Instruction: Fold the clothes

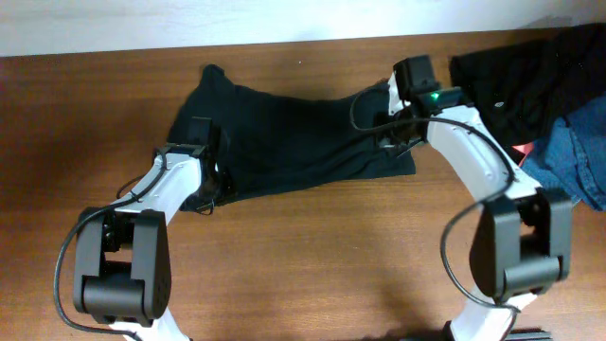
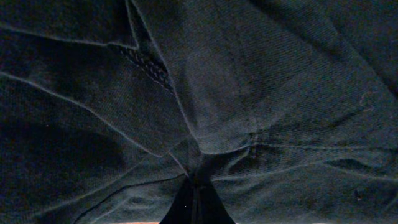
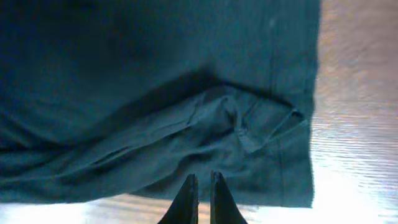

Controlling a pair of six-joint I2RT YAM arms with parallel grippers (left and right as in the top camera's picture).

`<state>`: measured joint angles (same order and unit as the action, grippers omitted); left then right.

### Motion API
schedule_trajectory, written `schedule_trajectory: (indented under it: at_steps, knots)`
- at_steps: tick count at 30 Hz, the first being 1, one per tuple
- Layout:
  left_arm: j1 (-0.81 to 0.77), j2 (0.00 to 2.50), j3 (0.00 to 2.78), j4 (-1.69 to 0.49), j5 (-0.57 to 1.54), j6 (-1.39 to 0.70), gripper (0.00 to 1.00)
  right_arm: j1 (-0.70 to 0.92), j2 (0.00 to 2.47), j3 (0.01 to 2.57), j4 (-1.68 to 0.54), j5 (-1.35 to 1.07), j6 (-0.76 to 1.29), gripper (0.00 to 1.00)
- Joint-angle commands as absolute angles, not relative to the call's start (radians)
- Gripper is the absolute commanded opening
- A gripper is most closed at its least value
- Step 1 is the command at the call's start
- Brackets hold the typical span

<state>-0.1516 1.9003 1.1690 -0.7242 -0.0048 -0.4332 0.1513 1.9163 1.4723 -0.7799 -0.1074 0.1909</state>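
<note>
The clothes, a black T-shirt, lie spread and rumpled across the back middle of the wooden table. My left gripper is at the shirt's lower left corner. In the left wrist view it is shut on the fabric, and creases run in to its tips. My right gripper hangs over the shirt's right hem. Its dark fingers stand almost together just above the hem edge, and I see no cloth between them. No logo shows.
At the back right corner lies a heap of other garments: a black one and blue denim, with something red between them. Bare wood lies to the right of the hem. Both arm bases stand at the front edge.
</note>
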Motion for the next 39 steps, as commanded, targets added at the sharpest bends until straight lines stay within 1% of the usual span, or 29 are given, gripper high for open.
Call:
schedule_trajectory:
  at_steps: [1, 8, 18, 25, 29, 32, 33, 34, 35, 36, 39]
  knots:
    - [-0.154, 1.919, 1.163, -0.735, -0.023, -0.417, 0.01, 0.15, 1.975, 1.438, -0.766, -0.12, 0.191, 0.04]
    - [-0.154, 1.919, 1.163, -0.734, -0.023, -0.417, 0.01, 0.15, 2.056, 1.387, -0.731, -0.12, 0.191, 0.04]
    - [-0.154, 1.919, 1.17, -0.734, -0.023, -0.416, 0.01, 0.15, 2.122, 1.384, -0.717, -0.12, 0.199, 0.04]
    - [-0.154, 1.918, 1.286, -0.795, -0.028, -0.402, 0.0, 0.15, 2.136, 1.378, -0.718, -0.121, 0.203, 0.04]
    - [-0.154, 1.918, 1.336, -0.809, -0.077, -0.397, 0.0, 0.151, 2.136, 1.367, -0.717, -0.121, 0.218, 0.04]
    - [-0.154, 1.918, 1.362, -0.831, -0.076, -0.397, 0.0, 0.151, 2.136, 1.355, -0.709, -0.121, 0.218, 0.06]
    - [-0.154, 1.918, 1.366, -0.838, -0.076, -0.395, 0.01, 0.151, 2.136, 1.352, -0.702, -0.121, 0.218, 0.09]
    - [-0.154, 1.918, 1.368, -0.843, -0.076, -0.39, 0.01, 0.151, 2.136, 1.348, -0.695, -0.121, 0.218, 0.18]
    - [-0.154, 1.918, 1.368, -0.849, -0.076, -0.385, 0.07, 0.151, 2.136, 1.346, -0.691, -0.121, 0.218, 0.23]
    - [-0.154, 1.918, 1.368, -0.856, -0.076, -0.374, 0.13, 0.151, 2.136, 1.345, -0.69, -0.121, 0.218, 0.24]
    - [-0.155, 1.919, 1.368, -0.886, -0.075, -0.315, 0.23, 0.151, 2.136, 1.345, -0.69, -0.121, 0.218, 0.25]
